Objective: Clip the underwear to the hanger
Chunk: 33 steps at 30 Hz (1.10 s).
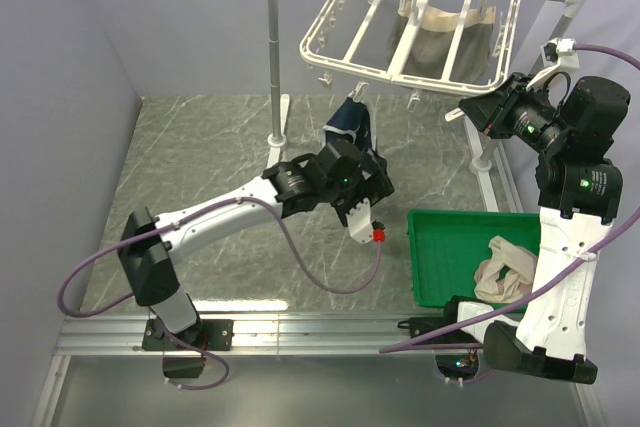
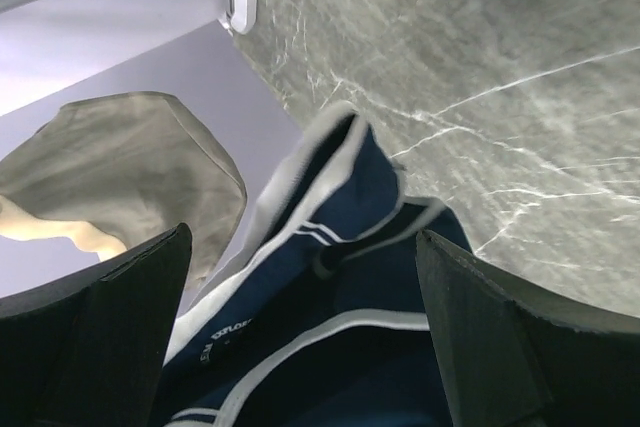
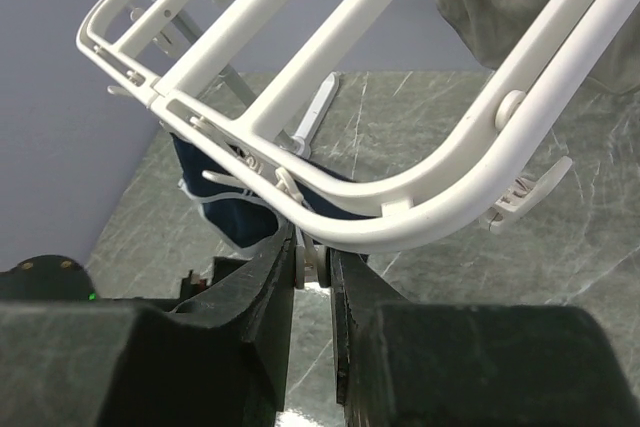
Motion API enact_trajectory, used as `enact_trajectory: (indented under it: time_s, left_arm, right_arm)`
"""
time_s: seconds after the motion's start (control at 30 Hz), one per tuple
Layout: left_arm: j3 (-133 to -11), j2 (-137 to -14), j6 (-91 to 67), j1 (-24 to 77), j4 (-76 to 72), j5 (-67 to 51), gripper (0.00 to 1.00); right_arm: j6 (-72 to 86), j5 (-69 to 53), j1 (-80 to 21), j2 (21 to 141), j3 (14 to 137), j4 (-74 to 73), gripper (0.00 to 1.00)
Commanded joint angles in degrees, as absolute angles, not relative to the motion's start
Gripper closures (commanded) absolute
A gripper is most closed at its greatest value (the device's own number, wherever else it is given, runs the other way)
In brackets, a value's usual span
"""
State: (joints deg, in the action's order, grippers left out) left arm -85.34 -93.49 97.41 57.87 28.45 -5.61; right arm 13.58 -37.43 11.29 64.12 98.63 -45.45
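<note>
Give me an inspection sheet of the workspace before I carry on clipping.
Surface: grey marbled tabletop.
Job's things: underwear hangs beneath the near edge of the hanger; the hanger hangs from the pole stand.
Clutter: olive-grey garment on the hanger; beige cloth in the green bin.
Hands: left hand open, fingers either side of the underwear; right hand pinching a hanger clip.
Cables: purple cables loop off both arms; no snag seen.
Surroundings: lilac walls; nothing else seen.
</note>
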Motion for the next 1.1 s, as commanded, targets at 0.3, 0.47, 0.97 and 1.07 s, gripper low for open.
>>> enact_trajectory:
  time_s: [0.3,0.47,0.97,1.07]
  left_arm:
    - [-89.5,-97.7,101.0,57.2,23.9,-3.0,0.01]
    - [-89.3,-97.3,101.4,57.2,22.6,-4.1,0.01]
    - [-116.0,-115.0,100.2,54.8,50.9,8.1,0.42]
    - [-118.7,-116.5,99.8,54.5,50.7,7.2,0.73]
  right_arm:
    - [11.7,-40.4,11.3,63.9,99.4,-47.9,1.0]
    - [11.7,-40.7,11.3,64.2,99.2,-48.0,1.0]
    - [11.1,-40.2,11.3,64.2,99.6,-48.8,1.0]
    - [11.0,-40.1,11.3,64.2,99.4,-48.6,1.0]
